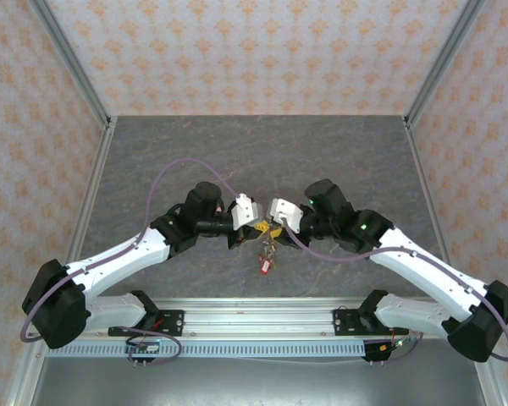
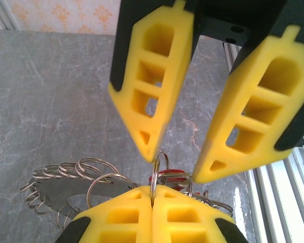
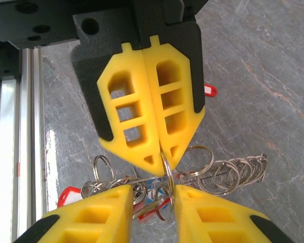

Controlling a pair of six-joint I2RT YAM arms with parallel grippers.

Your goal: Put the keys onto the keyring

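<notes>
Keyring (image 3: 233,172), grey marbled table (image 1: 195,152), floral walls (image 1: 254,51), left gripper (image 2: 153,191) pinching split ring (image 2: 154,174), right gripper (image 3: 153,190) ajar

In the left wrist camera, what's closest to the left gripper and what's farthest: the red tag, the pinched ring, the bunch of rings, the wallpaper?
1. Pinched ring, clamped in the shut left gripper.
2. Red tag, just behind it, slightly right.
3. Bunch of rings, lying off to the left.
4. Wallpaper, far at the back.
</notes>
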